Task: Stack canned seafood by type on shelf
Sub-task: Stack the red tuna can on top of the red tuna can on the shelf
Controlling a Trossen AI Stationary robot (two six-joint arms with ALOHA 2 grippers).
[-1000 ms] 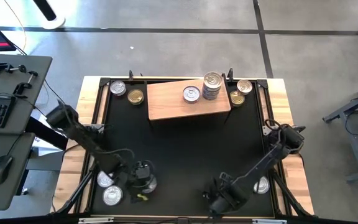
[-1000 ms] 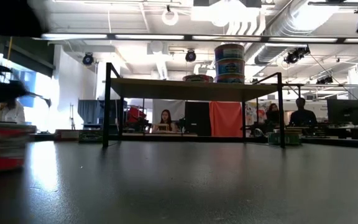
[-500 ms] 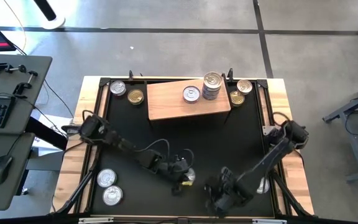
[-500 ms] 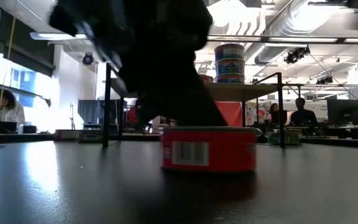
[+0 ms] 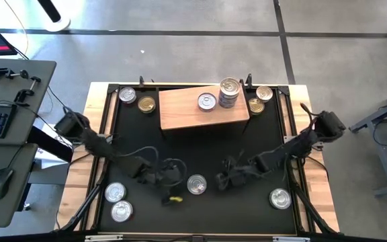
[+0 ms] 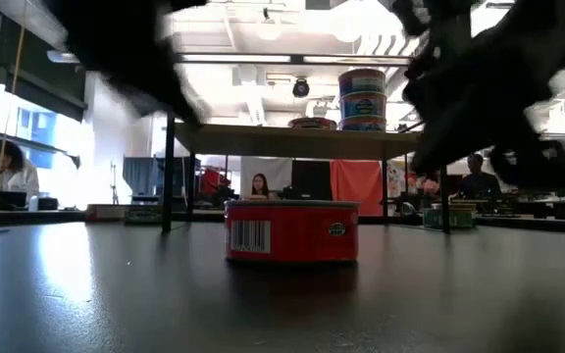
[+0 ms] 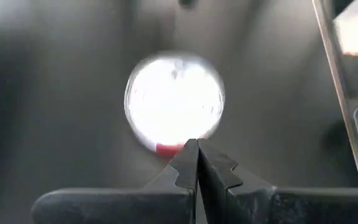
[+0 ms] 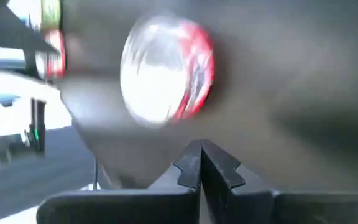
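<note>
While both arms reach low over its near half, black mat (image 5: 200, 151): covers the table top, wooden border showing along both sides.
Shelf (image 5: 183, 111): light-brown board on thin black legs at the far middle of the mat, set slightly askew.
Left arm: enters from the left edge and bends toward the centre; left gripper (image 5: 173, 181) sits just left of the lone centre can, fingers pressed together, nothing between them.
Right arm: enters from the right edge and slants toward the centre; right gripper (image 5: 222, 181) sits just right of the same can, fingers closed together, empty.
Can stack (image 5: 229, 93): several tins piled on the shelf's right end, bluish and greenish labels in the low view.
Single shelf can (image 5: 207, 101): silver lid, just left of the stack.
Centre can (image 5: 196, 183): silver lid, red side label with barcode, upright on the mat between the two grippers, touched by neither.
Far-left cans (image 5: 127, 96): one silver, one gold, beside the shelf's left end.
Far-right cans (image 5: 264, 93): two, beside the shelf's right end.
Near-left cans (image 5: 115, 193): two silver lids.
Near-right can (image 5: 279, 198): silver lid, alone.
</note>
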